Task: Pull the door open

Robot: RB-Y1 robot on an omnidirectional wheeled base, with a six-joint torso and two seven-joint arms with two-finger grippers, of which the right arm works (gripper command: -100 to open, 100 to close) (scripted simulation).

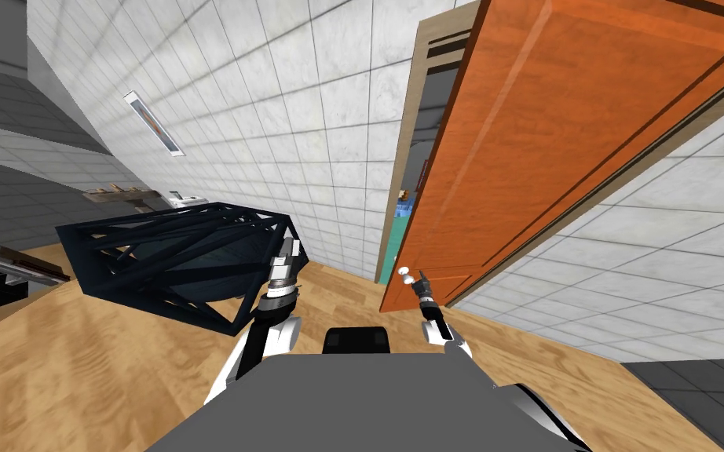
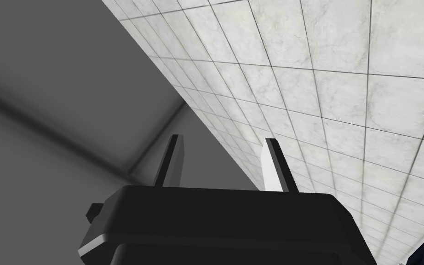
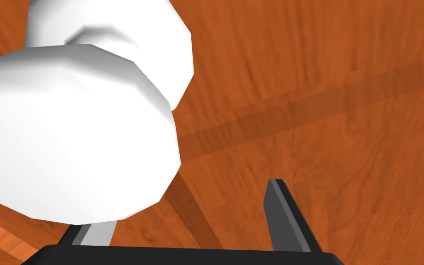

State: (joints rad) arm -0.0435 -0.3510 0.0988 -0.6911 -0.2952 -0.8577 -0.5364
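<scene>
White knob (image 3: 75,138) close, beside my right end effector (image 3: 186,207); blades spread, nothing pinched. Head view: orange door (image 1: 525,157) ajar. Left end effector (image 2: 222,140) spread.

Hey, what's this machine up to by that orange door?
A two-armed robot is working on pulling the orange door open; it stands partly ajar from its frame. The right gripper is right at the white knob, fingers open, with the knob against one finger rather than clamped between both. The left gripper is raised beside a dark open-frame structure, open and empty.
</scene>
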